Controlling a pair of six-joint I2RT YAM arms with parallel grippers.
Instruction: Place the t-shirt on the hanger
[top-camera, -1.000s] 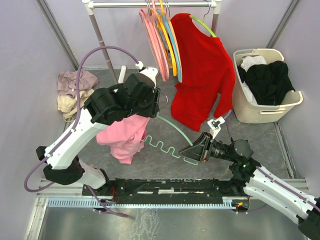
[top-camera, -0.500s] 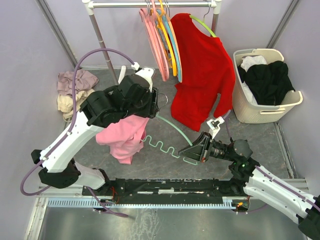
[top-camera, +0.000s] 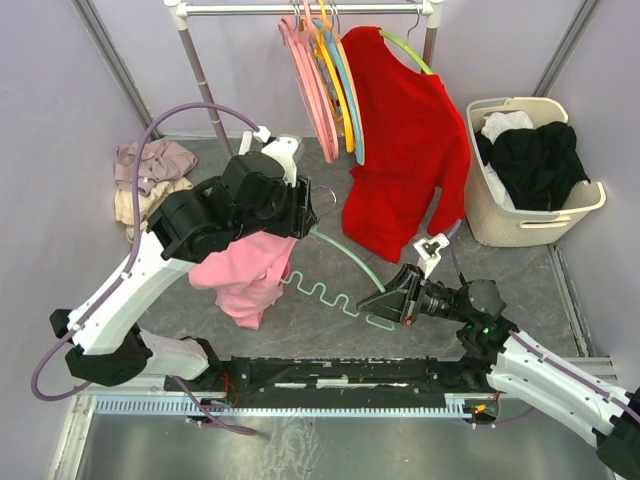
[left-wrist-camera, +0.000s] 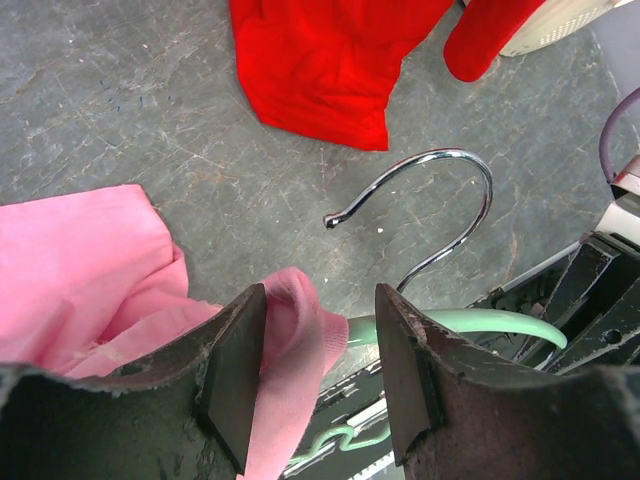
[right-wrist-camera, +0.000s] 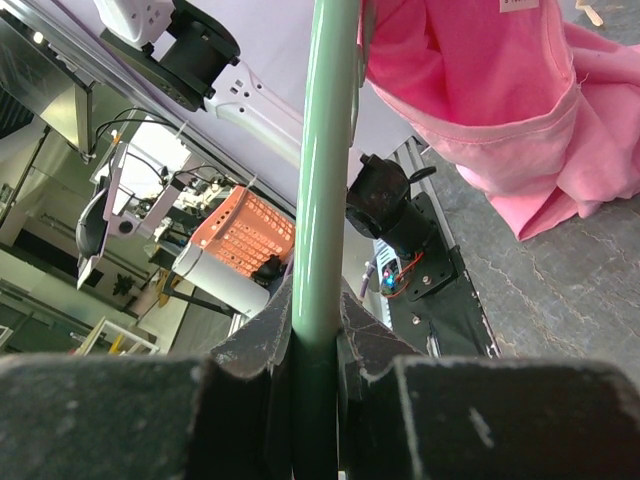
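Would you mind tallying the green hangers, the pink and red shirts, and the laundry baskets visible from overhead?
green hangers: 2, the mint hanger and the lime hanger
pink t-shirt: 1
red shirt: 1
laundry basket: 1
total: 5

Black left gripper (left-wrist-camera: 320, 350), white arm shell (top-camera: 120, 300), lilac cable (top-camera: 200, 106).

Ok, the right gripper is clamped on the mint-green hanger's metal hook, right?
No: the right gripper is clamped on the mint-green hanger by its plastic bar, as the right wrist view shows. The metal hook stands free in the left wrist view.
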